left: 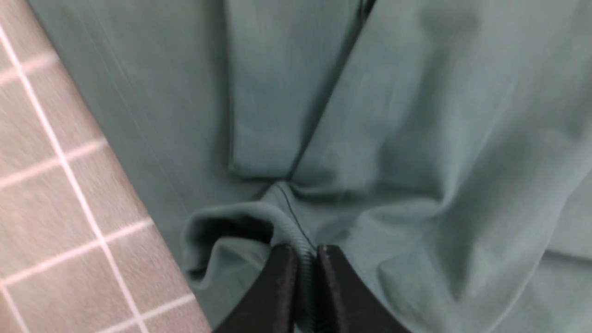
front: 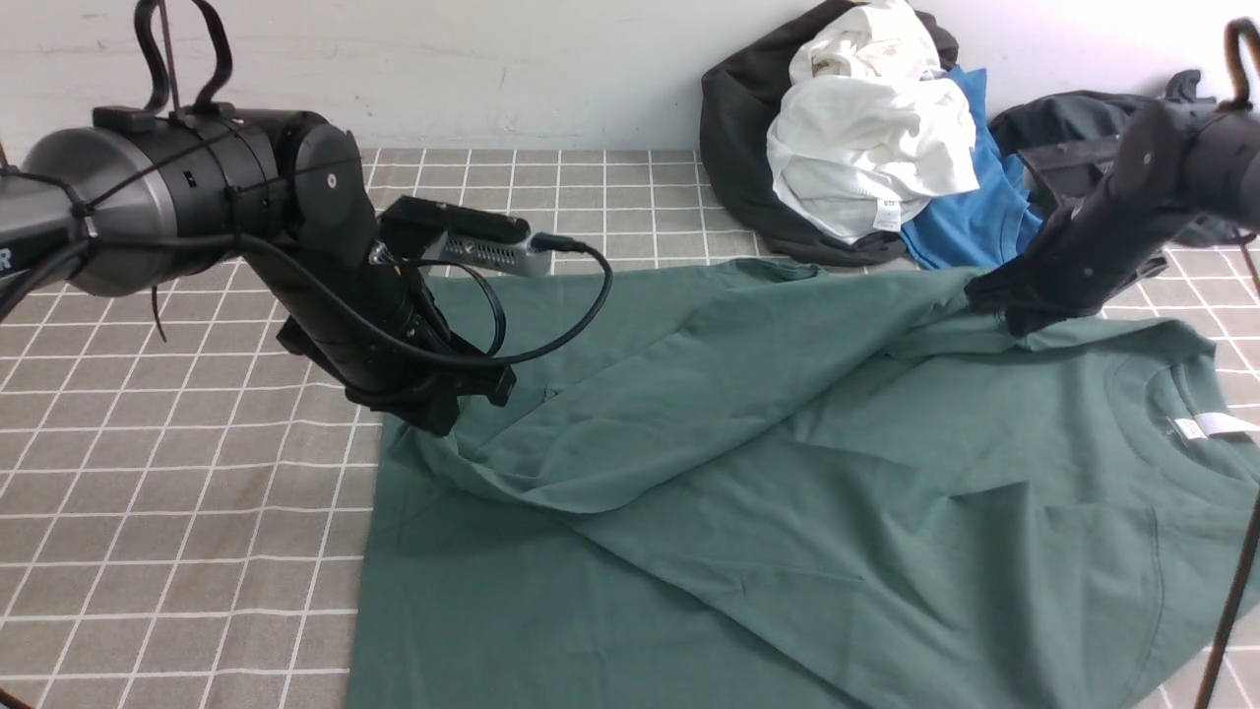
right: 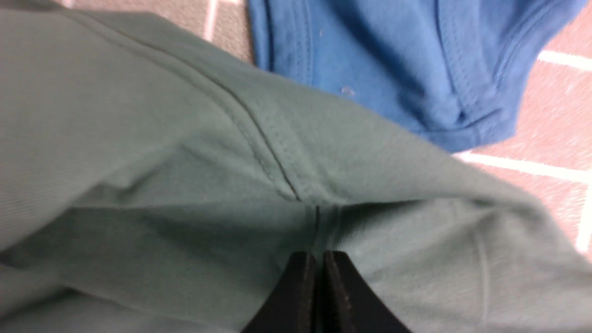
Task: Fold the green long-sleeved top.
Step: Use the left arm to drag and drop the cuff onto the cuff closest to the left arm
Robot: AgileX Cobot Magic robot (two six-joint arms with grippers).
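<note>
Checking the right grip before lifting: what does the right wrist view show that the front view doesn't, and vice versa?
Right wrist view only: the right hand pinched shut on the green long-sleeved top, right at a stitched seam. Front view only: the left hand at the top's left side, the white neck label, and the white garment on the dark grey garment. Both: the top, the blue T-shirt beside it, and the checked tablecloth.

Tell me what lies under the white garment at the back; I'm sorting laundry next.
The white garment rests on a dark grey garment and overlaps a blue T-shirt. Anything beneath its middle is covered.
</note>
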